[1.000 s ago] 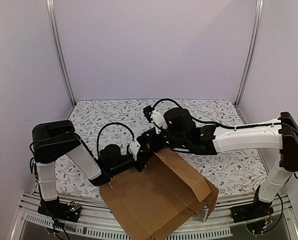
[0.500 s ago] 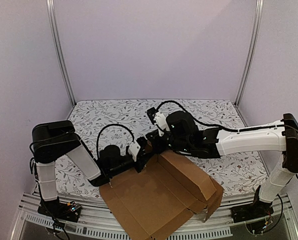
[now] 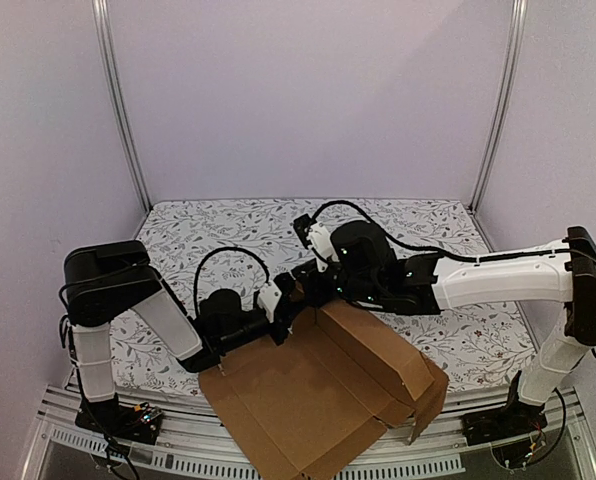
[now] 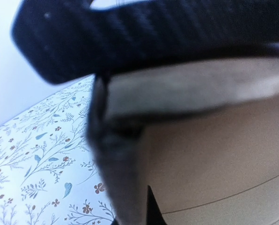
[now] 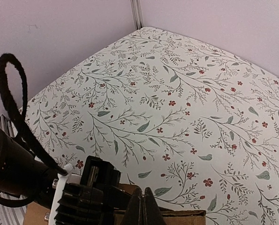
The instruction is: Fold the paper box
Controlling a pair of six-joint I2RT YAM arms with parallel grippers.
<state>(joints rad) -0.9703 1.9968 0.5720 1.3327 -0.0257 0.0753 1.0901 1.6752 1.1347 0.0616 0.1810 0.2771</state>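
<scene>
The table (image 3: 208, 225), covered in a white floral cloth, fills the floor of a pale-walled booth. The paper box (image 3: 318, 400) lies at the middle of the table's near edge, and much of its flat brown sheet sticks out past that edge. The panel on its far right side is folded up into a sloping wall, and a flap hangs down at its near right corner.

The right arm (image 3: 498, 280) stretches in from the near right corner of the table to the box's far corner. The left arm (image 3: 168, 325) lies low from the near left corner and reaches the same spot.

The left gripper (image 3: 283, 300) is closed on the cardboard there, with a raw corrugated edge pinched between its dark fingers. The right gripper (image 5: 143, 206) has its fingertips pressed together with nothing between them, right at the box's far edge and just beside the left gripper.
</scene>
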